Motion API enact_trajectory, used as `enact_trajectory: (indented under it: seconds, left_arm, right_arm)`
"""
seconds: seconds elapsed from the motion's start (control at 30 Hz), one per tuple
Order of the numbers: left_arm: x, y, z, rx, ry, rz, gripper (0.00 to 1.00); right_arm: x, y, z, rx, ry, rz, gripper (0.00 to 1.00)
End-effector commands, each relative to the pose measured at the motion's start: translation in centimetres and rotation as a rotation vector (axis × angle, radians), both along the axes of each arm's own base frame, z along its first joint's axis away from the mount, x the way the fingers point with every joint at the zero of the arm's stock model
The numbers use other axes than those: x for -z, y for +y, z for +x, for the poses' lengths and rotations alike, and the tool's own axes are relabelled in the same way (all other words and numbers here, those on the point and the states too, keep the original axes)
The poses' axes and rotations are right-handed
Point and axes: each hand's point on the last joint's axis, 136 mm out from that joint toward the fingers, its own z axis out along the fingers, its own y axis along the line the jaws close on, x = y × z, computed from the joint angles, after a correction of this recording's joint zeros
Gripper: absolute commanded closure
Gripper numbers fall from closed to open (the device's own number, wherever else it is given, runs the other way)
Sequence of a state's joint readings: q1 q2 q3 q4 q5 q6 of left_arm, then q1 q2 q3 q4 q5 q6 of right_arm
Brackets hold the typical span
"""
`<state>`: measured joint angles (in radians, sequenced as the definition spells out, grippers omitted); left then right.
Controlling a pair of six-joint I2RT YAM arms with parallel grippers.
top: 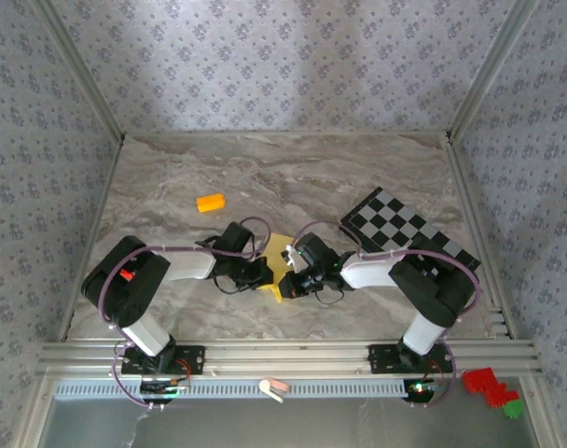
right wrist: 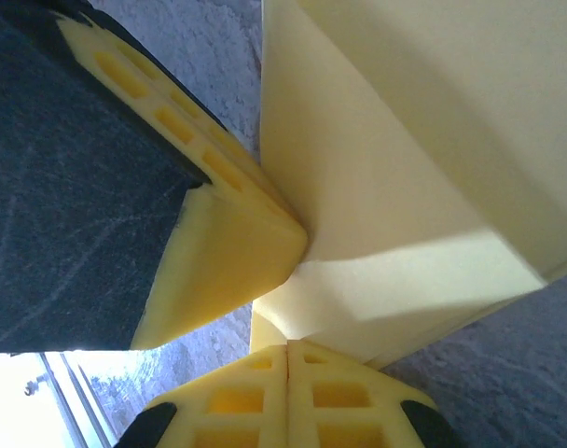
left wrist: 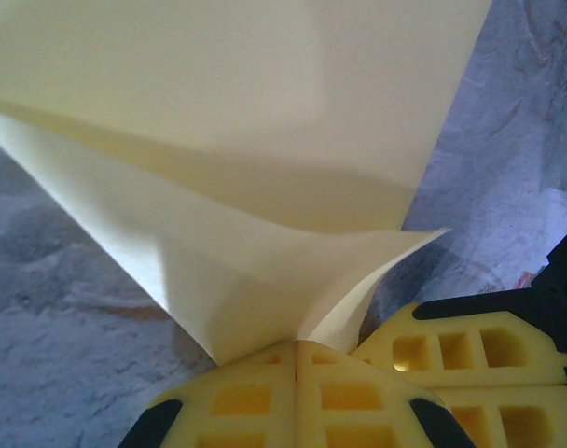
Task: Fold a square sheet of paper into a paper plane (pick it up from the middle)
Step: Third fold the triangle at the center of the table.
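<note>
Marbled counter [top: 358, 177], near-edge middle | square sheet of paper [top: 278, 248] was held between tools; looked thin, light, limp, easily creased | left tool [left wrist: 297, 355] and right tool [right wrist: 288, 355] each pinched it shut | edges seemed best gripped lightly

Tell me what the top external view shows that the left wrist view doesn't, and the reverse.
Top external adds the surroundings: an orange block and a checkered board, both lying apart from the work. Left wrist adds close detail: the left hand shut on the square sheet of paper where its folded layers converge and curl apart. Both show the pale-yellow paper and the right hand beside it.
</note>
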<state>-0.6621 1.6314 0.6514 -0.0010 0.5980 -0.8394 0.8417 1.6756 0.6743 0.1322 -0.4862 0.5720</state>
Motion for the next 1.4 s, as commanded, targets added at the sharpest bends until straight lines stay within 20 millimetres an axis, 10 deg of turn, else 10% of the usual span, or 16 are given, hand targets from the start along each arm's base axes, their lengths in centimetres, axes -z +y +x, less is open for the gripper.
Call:
enact_trajectory:
  seconds: [0.0, 1.37]
  left_arm:
    - [0.6, 0.3, 0.2, -0.002, -0.002, 0.02, 0.99]
    - [0.7, 4.2, 8.7, -0.124, -0.038, -0.013, 0.89]
  right_arm:
    - [5.1, -5.6, -2.3, 0.042, 0.111, -0.285, 1.0]
    - [6.7, -8.8, -5.2, -0.025, 0.188, -0.449, 1.0]
